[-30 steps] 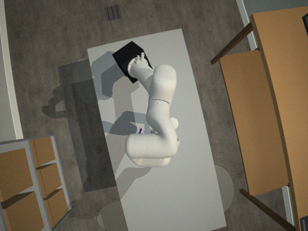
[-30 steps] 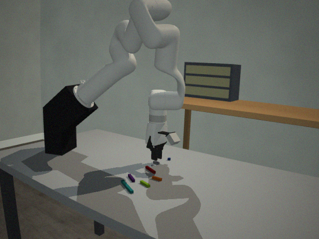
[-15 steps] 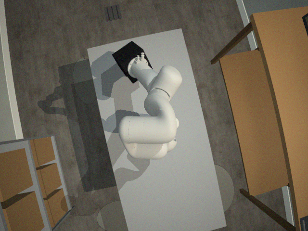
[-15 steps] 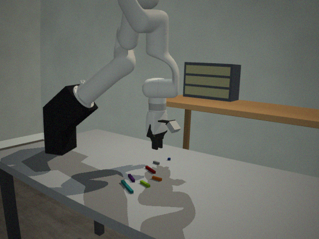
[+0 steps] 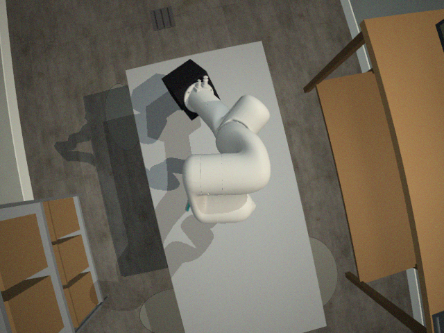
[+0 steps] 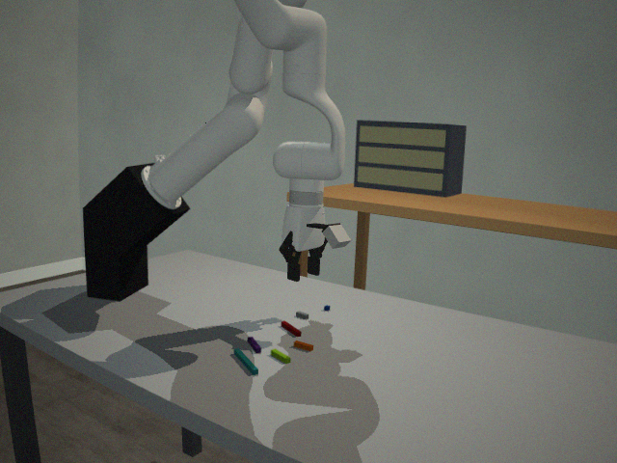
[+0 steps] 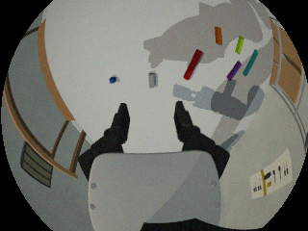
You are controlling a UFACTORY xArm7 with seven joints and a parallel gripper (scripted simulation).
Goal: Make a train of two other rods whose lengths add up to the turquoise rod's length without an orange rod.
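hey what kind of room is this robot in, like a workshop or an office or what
Possibly a study or office-like room: there's a wooden desk with a drawer unit on it, and a shelf unit stands across the floor. Nothing shown settles its exact use.

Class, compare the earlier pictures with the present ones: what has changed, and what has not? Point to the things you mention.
The gripper (image 6: 304,277) (image 7: 151,110) has risen from just above the grey rod (image 6: 302,315) (image 7: 152,80), and its fingers have spread. Whether it had held that rod, I cannot tell. The grey, red (image 6: 290,329) (image 7: 193,64), blue (image 6: 327,308) (image 7: 113,80) and turquoise (image 5: 187,207) (image 6: 245,362) (image 7: 250,63) rods lie as before.
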